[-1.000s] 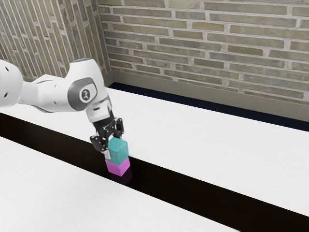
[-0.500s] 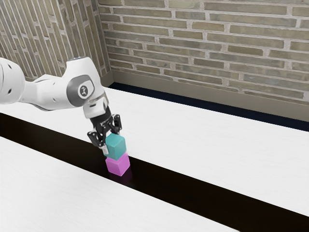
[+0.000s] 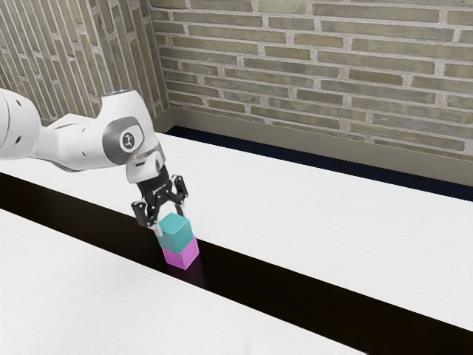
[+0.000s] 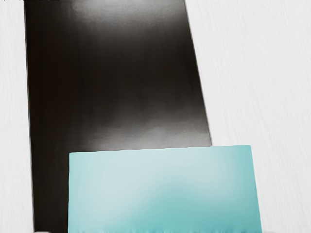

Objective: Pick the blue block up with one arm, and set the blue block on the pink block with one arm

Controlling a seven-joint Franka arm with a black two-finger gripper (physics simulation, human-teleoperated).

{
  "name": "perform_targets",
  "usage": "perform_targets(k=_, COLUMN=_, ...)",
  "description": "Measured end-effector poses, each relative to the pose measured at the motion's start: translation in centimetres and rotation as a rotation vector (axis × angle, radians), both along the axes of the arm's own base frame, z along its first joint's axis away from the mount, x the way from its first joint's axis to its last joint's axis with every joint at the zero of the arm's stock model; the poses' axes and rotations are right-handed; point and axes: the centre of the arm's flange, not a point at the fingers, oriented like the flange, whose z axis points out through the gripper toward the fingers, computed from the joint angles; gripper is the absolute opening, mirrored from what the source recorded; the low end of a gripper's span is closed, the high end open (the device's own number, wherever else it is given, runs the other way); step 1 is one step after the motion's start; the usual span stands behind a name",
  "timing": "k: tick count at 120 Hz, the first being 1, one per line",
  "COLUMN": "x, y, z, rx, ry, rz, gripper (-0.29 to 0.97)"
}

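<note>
Dark strip (image 3: 295,296): blue block (image 3: 176,231) (atop pink block (image 3: 181,257)) between parted jaws

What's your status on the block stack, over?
Claw open, just over blue block. Blue block sits on pink block. Nothing in the way.

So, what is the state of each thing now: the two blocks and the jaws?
blue block: upright, resting on the pink block.
pink block: on the dark strip, carrying the blue block.
jaws: open, just over the blue block.
</note>
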Motion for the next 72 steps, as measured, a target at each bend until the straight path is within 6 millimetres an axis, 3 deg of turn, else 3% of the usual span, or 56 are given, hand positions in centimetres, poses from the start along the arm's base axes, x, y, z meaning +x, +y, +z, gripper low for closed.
perform_targets(k=14, x=-0.1, y=0.1, z=0.7, rx=0.001, ry=-0.012, rz=-0.008, gripper=0.61)
perform_targets(k=25, x=-0.4, y=-0.4, z=4.4, rx=0.017, ry=-0.064, rz=-0.022, gripper=0.63)
perform_targets(k=40, x=-1.8, y=-1.7, z=14.1, rx=0.074, ry=-0.145, rz=-0.024, gripper=0.65)
perform_targets(k=57, x=-1.9, y=-3.4, z=26.9, rx=0.218, ry=-0.162, rz=0.058, gripper=0.67)
perform_targets(k=63, x=-2.4, y=-4.3, z=28.8, rx=0.248, ry=-0.144, rz=0.101, gripper=0.67)
perform_targets(k=72, x=-3.1, y=-5.8, z=29.5, rx=0.282, ry=-0.096, rz=0.157, gripper=0.67)
